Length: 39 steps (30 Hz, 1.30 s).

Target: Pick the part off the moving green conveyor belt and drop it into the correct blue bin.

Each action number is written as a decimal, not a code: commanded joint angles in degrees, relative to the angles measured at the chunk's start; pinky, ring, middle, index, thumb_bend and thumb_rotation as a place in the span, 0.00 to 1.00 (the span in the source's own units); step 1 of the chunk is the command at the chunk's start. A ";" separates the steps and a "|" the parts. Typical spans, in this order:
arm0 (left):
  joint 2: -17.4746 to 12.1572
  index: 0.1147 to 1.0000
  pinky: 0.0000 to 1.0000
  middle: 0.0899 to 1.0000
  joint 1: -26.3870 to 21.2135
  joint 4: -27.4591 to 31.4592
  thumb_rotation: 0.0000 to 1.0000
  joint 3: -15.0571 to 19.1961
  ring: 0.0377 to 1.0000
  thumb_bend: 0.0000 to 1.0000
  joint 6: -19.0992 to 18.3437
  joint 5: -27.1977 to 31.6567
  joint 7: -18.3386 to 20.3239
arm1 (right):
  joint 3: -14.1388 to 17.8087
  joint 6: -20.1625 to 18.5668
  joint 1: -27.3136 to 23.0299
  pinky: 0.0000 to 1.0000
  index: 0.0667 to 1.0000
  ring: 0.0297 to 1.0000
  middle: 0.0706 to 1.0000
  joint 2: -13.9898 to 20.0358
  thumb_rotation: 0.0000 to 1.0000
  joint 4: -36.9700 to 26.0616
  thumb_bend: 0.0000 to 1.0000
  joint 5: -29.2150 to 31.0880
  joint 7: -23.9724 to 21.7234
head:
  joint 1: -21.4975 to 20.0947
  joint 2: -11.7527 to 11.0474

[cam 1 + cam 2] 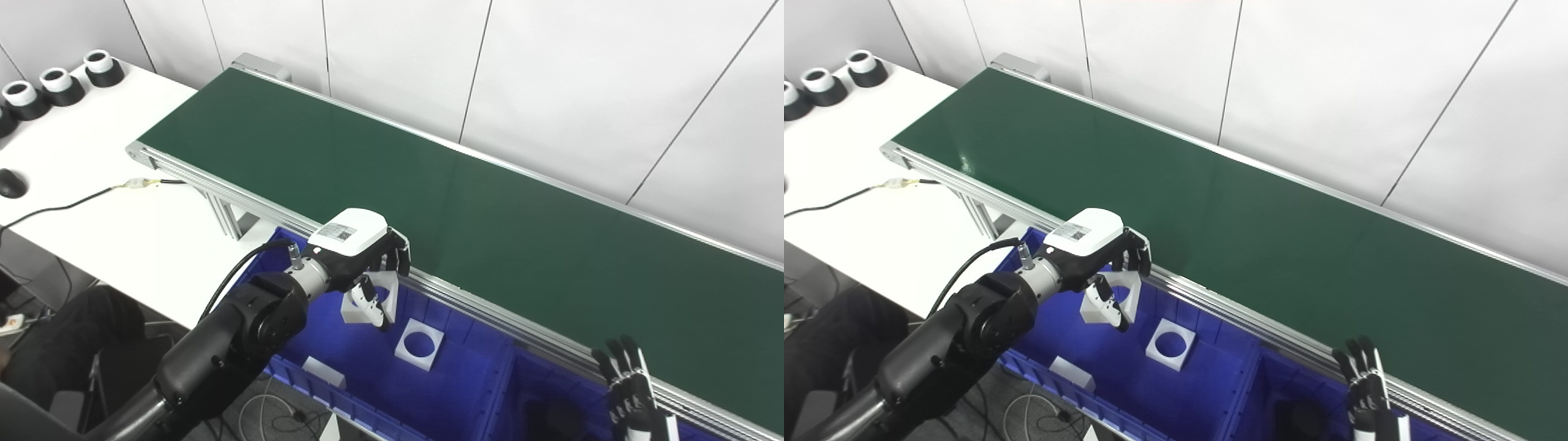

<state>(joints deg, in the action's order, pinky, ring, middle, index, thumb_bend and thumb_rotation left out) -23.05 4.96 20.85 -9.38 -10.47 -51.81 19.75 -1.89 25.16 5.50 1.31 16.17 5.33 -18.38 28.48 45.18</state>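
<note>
- The left hand (367, 269) is gripping the part (375, 300), a white square block with a round hole, fingers over its top edge and thumb against its face.
- The part is hanging tilted in the air above the left bin (367, 373), just off the near rail of the belt (490, 214), which is carrying nothing in view.
- Two more white pieces are lying in that bin: a holed square (419, 344) and a plain block (323, 371).
- The part is looking stiff, light and smooth, likely plastic; being slick, it is best pinched across an outer wall or through the hole.
- A drop from this height is probably doing it no harm.
- The right hand (634, 392) is waiting by the rail over the right bin (533, 380), fingers spread and holding nothing.
- A dark object (560, 416) is sitting in the right bin, too dim to identify.
</note>
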 commanded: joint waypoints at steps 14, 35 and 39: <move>1.10 0.44 0.42 0.45 -0.59 -20.92 0.00 -4.19 0.40 0.50 5.34 -8.93 -25.08 | 2.31 1.76 -0.94 0.95 0.96 0.89 0.93 -1.81 0.90 -1.08 0.74 0.04 -3.01 | -0.02 -0.21; 0.18 0.47 0.34 0.41 -1.46 -28.96 0.00 -7.88 0.36 0.50 6.27 -7.85 -30.62 | 2.99 1.75 -1.01 0.95 0.97 0.89 0.94 -2.41 0.91 -0.84 0.74 -0.59 -3.16 | -0.86 -0.48; 0.07 0.46 0.36 0.43 -1.11 -28.05 0.00 -7.82 0.37 0.50 6.27 -7.72 -29.94 | 3.17 1.77 -1.05 0.96 0.96 0.90 0.93 -2.54 0.90 -0.70 0.75 -0.02 -3.54 | -0.73 -0.51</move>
<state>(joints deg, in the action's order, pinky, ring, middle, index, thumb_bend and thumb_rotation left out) -21.55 4.66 -9.17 -17.41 -4.05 -59.90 -9.91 1.01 25.16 5.42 -0.72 16.30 4.77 -21.26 27.77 44.65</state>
